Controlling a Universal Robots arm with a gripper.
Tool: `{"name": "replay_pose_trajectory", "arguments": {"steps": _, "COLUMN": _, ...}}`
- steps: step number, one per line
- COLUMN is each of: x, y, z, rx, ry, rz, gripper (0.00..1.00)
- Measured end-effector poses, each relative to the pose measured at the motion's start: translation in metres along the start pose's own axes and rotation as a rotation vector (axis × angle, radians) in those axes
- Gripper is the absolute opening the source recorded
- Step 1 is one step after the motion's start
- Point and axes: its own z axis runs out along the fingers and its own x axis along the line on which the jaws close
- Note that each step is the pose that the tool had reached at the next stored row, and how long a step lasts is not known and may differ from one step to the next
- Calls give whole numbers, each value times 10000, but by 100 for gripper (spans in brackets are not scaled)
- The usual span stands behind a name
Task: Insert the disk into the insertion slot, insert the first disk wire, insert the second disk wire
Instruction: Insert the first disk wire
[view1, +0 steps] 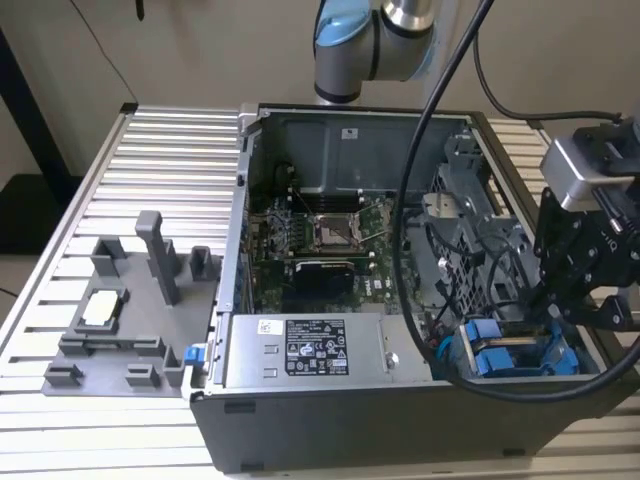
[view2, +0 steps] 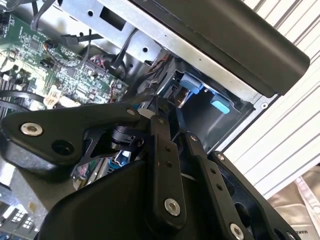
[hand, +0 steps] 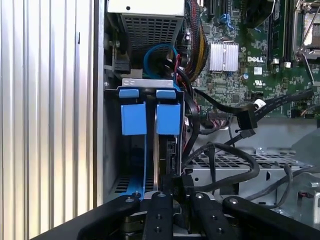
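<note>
Already the disk sits in the insertion slot, beside another blue-tabbed drive. Gripper fingers look pinched on a black plug at the disk's edge. Plug not visibly seated, so wiring looks unfinished.

disk: blue-framed, standing edge-on, seemingly sitting fully home | insertion slot: grey sheet-metal cage bay, enclosing it

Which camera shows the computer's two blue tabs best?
The first wrist view: the blue tabs face it squarely, side by side. The exterior view shows them at a slant from above; the second wrist view glimpses them sideways, in shadow.
</note>
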Motion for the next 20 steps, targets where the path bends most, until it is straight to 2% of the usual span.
{"name": "replay_pose_trajectory", "arguments": {"steps": 11, "x": 5, "y": -2, "z": 50, "rx": 4, "ry": -43, "rz": 16, "gripper": 19}}
{"name": "replay_pose_trajectory", "arguments": {"steps": 13, "x": 5, "y": -3, "z": 58, "rx": 5, "ry": -90, "rz": 15, "gripper": 19}}
{"name": "replay_pose_trajectory", "arguments": {"steps": 16, "x": 5, "y": -9, "z": 66, "rx": 8, "ry": -209, "rz": 11, "gripper": 19}}
{"name": "replay_pose_trajectory", "arguments": {"steps": 20, "x": 7, "y": -17, "z": 75, "rx": 9, "ry": -233, "rz": 10, "gripper": 19}}
